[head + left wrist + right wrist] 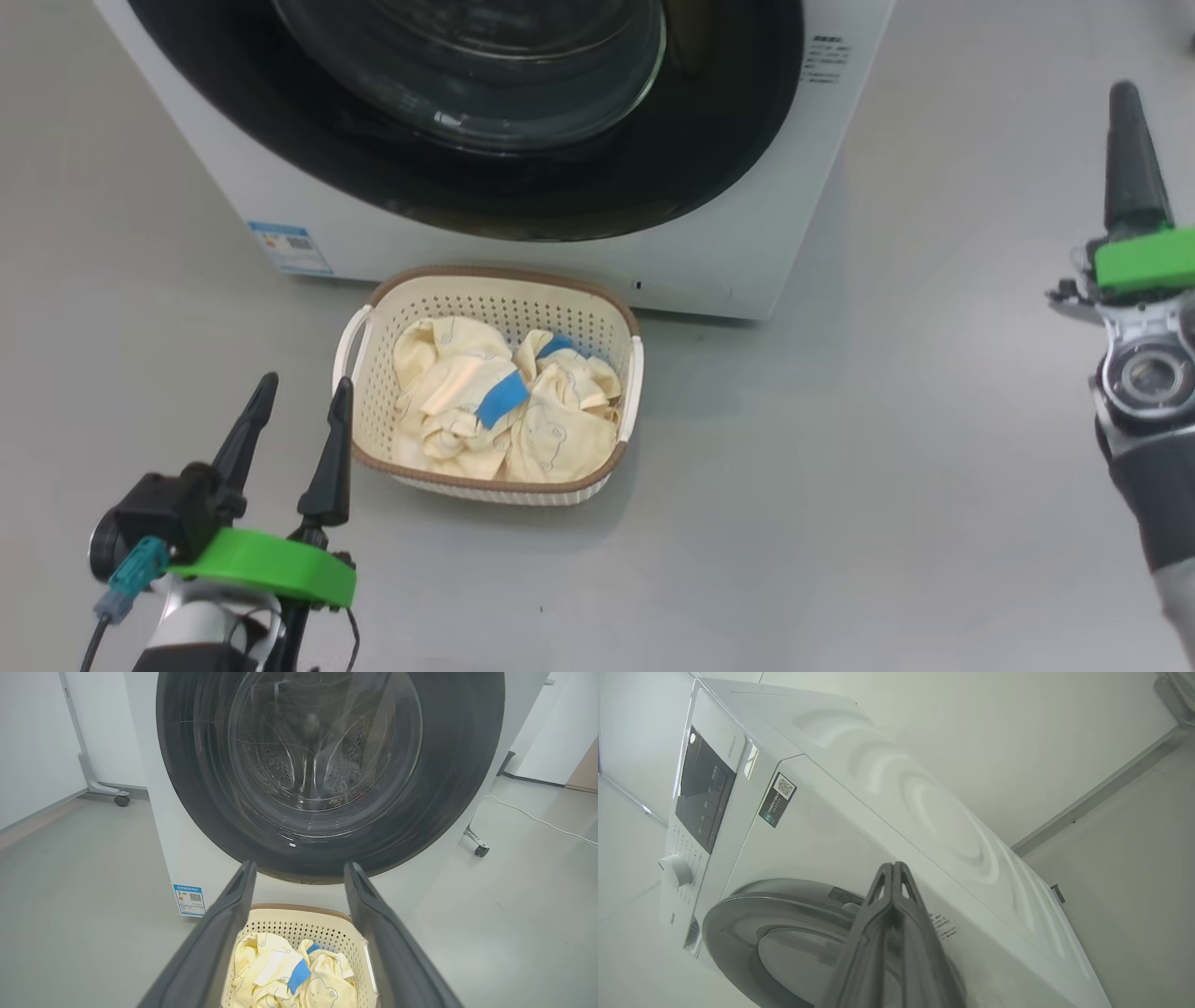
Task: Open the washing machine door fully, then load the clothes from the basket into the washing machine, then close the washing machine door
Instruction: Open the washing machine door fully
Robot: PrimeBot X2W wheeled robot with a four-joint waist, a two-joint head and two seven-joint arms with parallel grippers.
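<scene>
– Fingers on the left gripper (307, 381): spread wide, nothing between them, nothing touched. Agree?
– Agree. That arm's wrist camera shows the same: left gripper (300, 864) gaping, with the basket (299, 926) and clothes (327, 984) seen through the gap, lower down. Right one?
– Right gripper (1126, 91) has its fingers pressed flat together, no object pinched. It sits far right in the head view, well apart from the basket (495, 294), out past the right corner of the washer (728, 252).
– Its own camera: right gripper (893, 864) tips meeting, aimed at the washer (808, 849) front, near the top edge of the door (738, 914). Knob (675, 870) and dark control panel (703, 793) are on that view's left.
– Door state?
– Door (747, 140) lies flat against the front, closed as far as I can tell. The steel drum (280, 767) shows through the glass in the left wrist view, with the black rim of the door (458, 765) around it.
– Clothes?
– Clothes (485, 401) are all in the basket: pale yellow, crumpled, blue patch on top. The basket stands on the grey floor (840, 467), just in front of the washer, below the door. Whether it touches the front, cannot tell.
– Left gripper versus basket?
– Just beside its left side. One finger overlaps the rim in the head view, contact unclear.
– Blue sticker (289, 247) sits low on the washer front, left of the basket.
</scene>
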